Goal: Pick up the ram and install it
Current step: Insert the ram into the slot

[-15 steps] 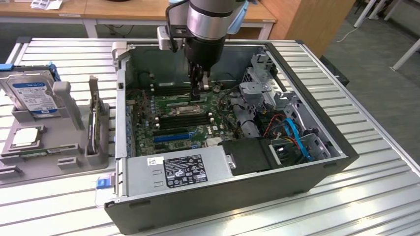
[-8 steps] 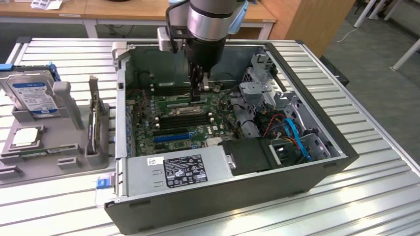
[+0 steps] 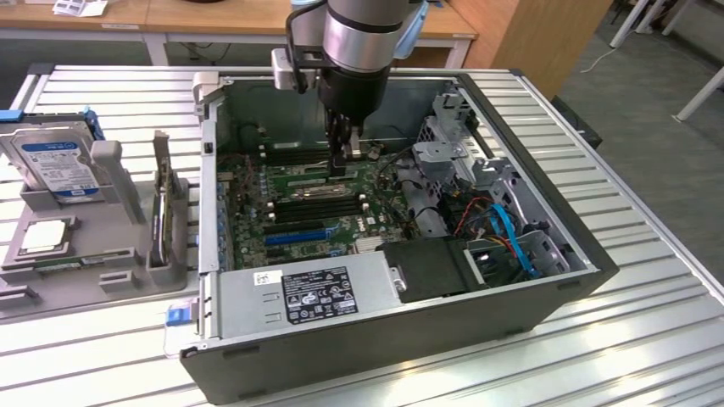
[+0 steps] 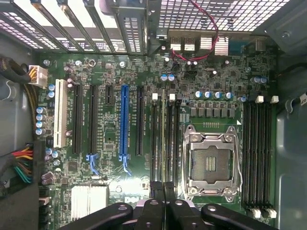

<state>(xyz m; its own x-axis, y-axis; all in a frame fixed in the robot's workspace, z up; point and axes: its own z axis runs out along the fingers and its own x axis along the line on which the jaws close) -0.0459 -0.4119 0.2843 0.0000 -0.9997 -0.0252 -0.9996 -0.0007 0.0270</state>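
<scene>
The ram (image 4: 164, 139) stands edge-on along a motherboard (image 4: 108, 136) slot, its near end pinched by the narrow-closed hand (image 4: 163, 203).

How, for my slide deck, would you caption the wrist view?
Jaws hold the ram stick edge-on at the motherboard slots, beside the processor socket.

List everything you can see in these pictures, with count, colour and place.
table: one, silver, under everything
computer case: one, dark grey, open, on the table
circuit board: one, green, inside the case
ram stick: one, green, edge-on beside the processor socket
hard drive: one, silver, blue label, on the tray
tray: one, grey, at the exterior view's left
arm: one, silver, above the case
tool: one, black, shut on the ram stick
</scene>
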